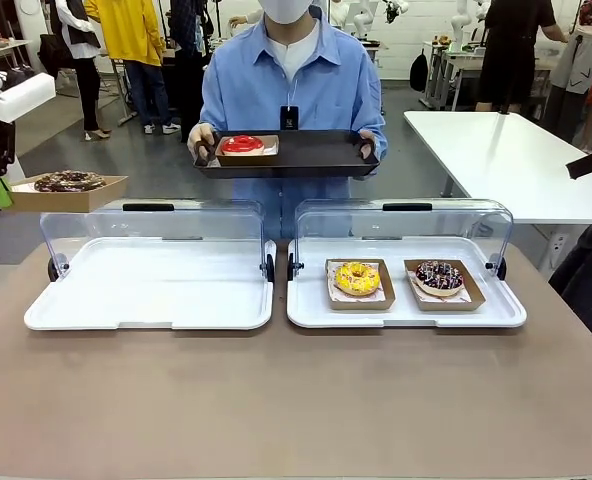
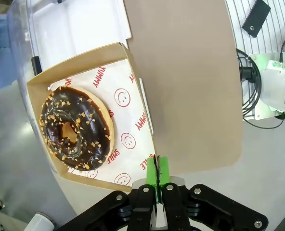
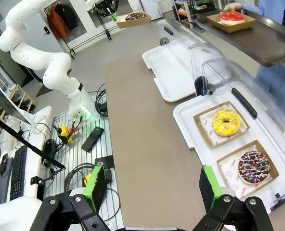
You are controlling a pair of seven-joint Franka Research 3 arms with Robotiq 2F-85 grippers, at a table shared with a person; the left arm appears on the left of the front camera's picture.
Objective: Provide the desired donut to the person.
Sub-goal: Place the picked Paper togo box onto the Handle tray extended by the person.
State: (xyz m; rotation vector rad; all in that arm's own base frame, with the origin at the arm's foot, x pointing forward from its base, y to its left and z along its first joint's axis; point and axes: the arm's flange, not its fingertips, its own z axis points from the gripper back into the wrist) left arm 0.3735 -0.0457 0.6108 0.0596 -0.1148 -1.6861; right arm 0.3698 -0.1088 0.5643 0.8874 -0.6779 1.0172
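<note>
Cardboard tray [image 2: 79, 58] under the chocolate donut [image 2: 77, 127] looks light and bendy; left claw [image 2: 157, 166] is clamped on its rim, right claw [image 3: 152, 174] gapes apart.

A robotics lab: white arm [image 3: 56, 67], floor cables [image 3: 100, 96], keyboard [image 3: 18, 173], white worktables [image 1: 506, 160]

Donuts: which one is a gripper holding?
The chocolate donut, in the cardboard tray that the left gripper pinches. The yellow donut and sprinkled donut lie in the right case; the red donut is on the person's tray.
</note>
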